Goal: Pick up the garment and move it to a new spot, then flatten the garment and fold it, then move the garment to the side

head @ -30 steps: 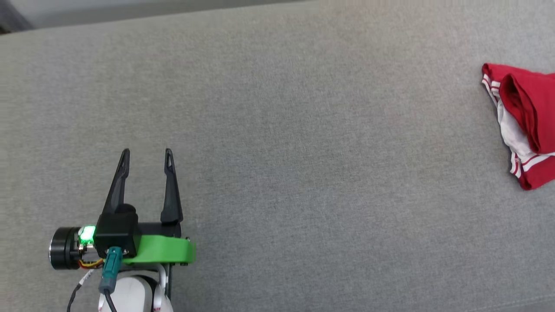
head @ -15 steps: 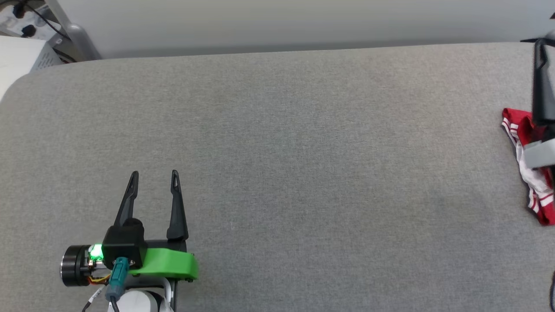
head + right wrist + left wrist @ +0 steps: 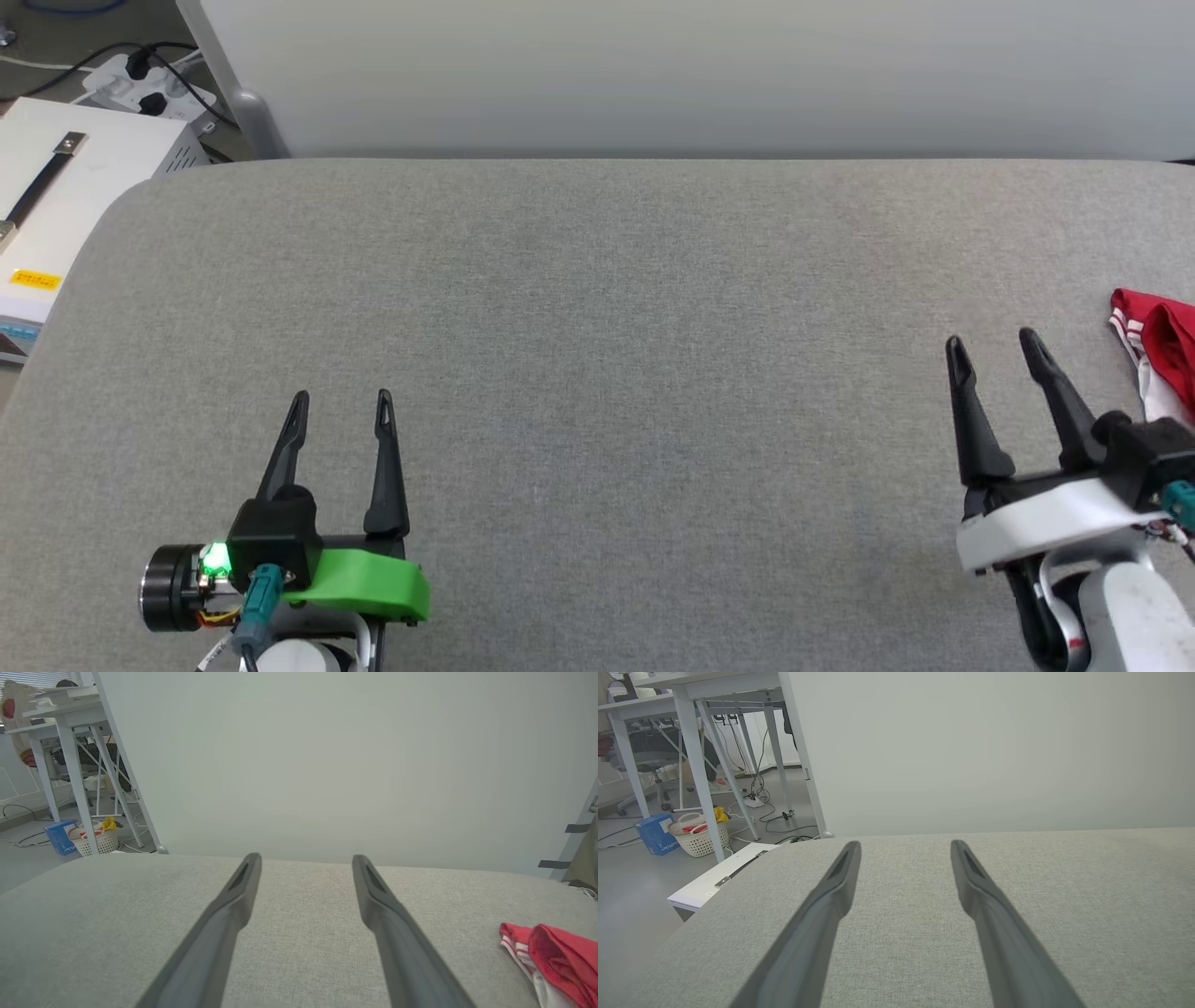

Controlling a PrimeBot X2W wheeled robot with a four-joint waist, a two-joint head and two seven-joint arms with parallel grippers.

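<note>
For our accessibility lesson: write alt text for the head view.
Two open grippers with long dark fingers hover over a wide grey fabric surface, the left gripper at lower left, the right gripper at lower right. A folded red-and-white cloth garment lies at the right edge, just beyond the right gripper.

Grey fabric bench [image 3: 597,373], centre; white wall panel [image 3: 653,75], top; white case [image 3: 93,177] and power strip [image 3: 154,89], upper left.

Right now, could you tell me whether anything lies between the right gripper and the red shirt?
Nothing visible does. The shirt lies just to the right of the open right gripper, with only grey padded surface between them.
</note>
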